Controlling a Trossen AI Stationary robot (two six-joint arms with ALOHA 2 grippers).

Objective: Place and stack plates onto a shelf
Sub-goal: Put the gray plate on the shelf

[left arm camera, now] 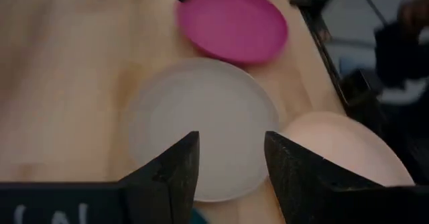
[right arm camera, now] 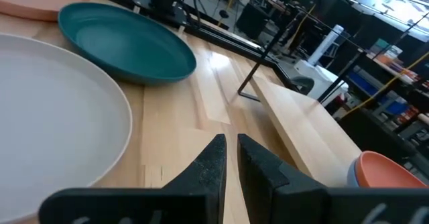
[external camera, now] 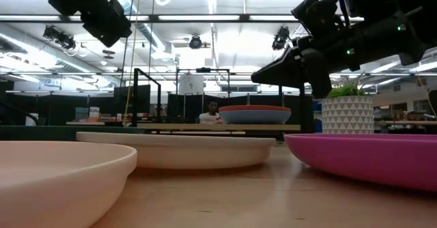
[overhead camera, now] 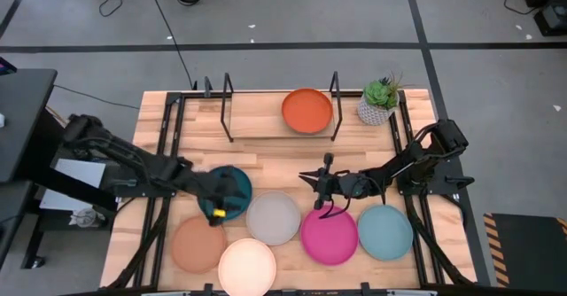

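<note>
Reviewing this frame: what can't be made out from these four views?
- Dark teal plate: partly covered by the left gripper in the high view.
- Blue plate under the orange plate on the shelf: hidden from above; only its rim shows in the low view.
- Right gripper: fingers nearly together, holding nothing visible.

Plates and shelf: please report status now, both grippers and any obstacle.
Left gripper open over dark teal plate. Right gripper empty, nearly shut, above table. Orange plate on blue plate on shelf. Nothing blocking.
</note>
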